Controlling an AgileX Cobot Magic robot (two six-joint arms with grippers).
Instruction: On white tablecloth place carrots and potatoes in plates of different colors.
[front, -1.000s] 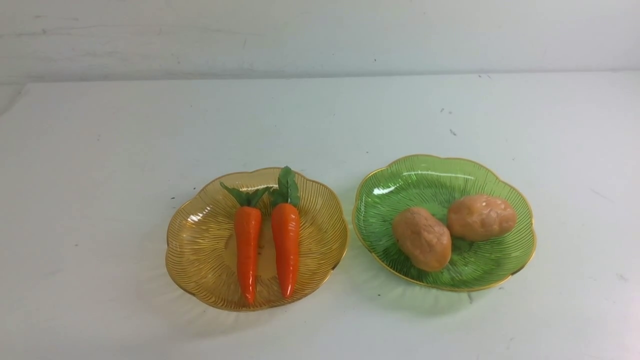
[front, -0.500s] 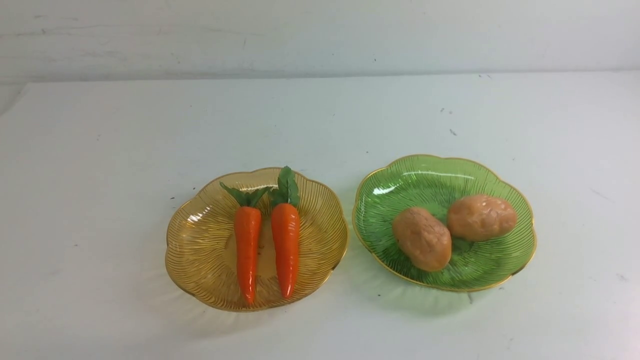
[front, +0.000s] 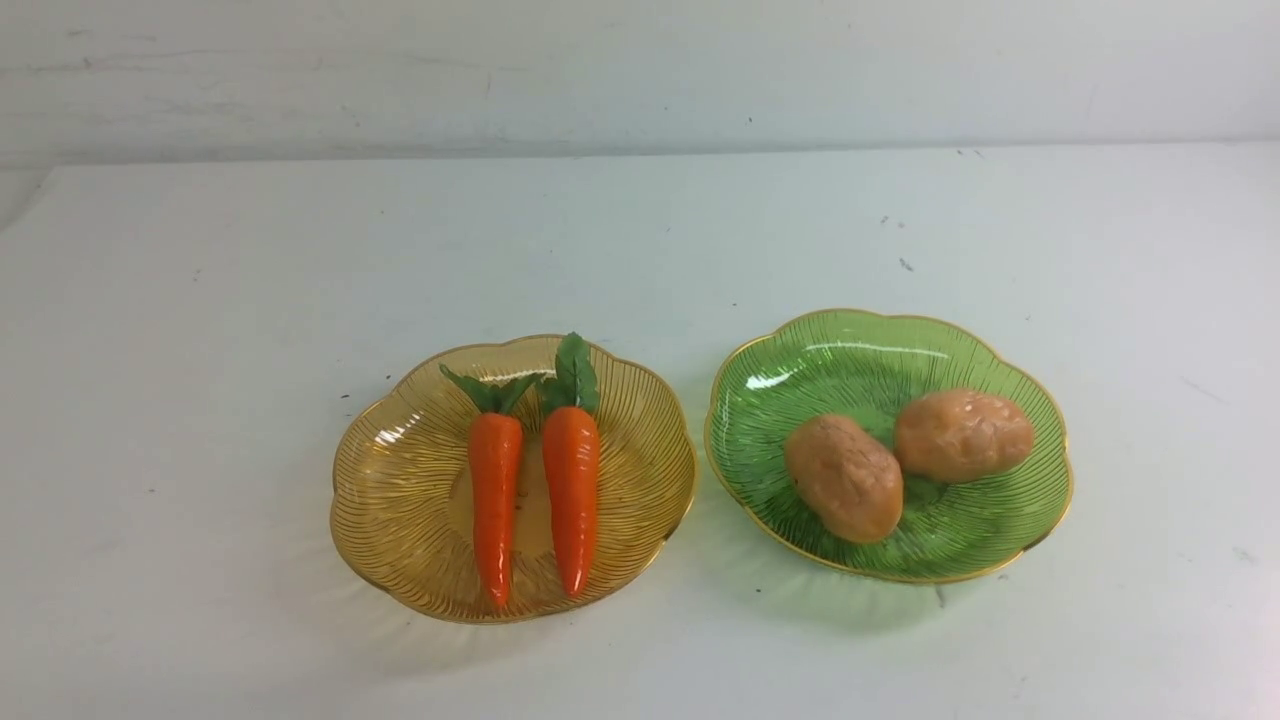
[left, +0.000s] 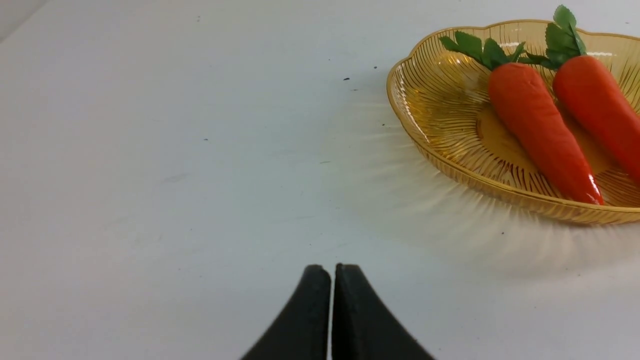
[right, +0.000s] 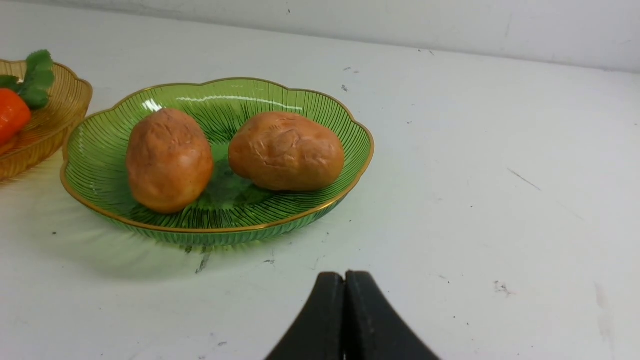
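Note:
Two orange carrots (front: 495, 490) (front: 571, 480) with green tops lie side by side in the amber-yellow plate (front: 400, 490) on the white tablecloth (front: 200, 300). Two tan potatoes (front: 843, 477) (front: 962, 434) lie close together in the green plate (front: 800, 370) to its right. Neither arm shows in the front view. In the left wrist view my left gripper (left: 332, 272) is shut and empty over bare cloth, short of the amber plate (left: 435, 95) and its carrots (left: 537, 125). In the right wrist view my right gripper (right: 344, 280) is shut and empty, short of the green plate (right: 100, 150) with its potatoes (right: 169, 159) (right: 287, 150).
A pale wall (front: 640, 70) rises behind the table's far edge. Small dark specks (front: 905, 264) dot the cloth behind the green plate. The two plates stand close together with a narrow gap between them.

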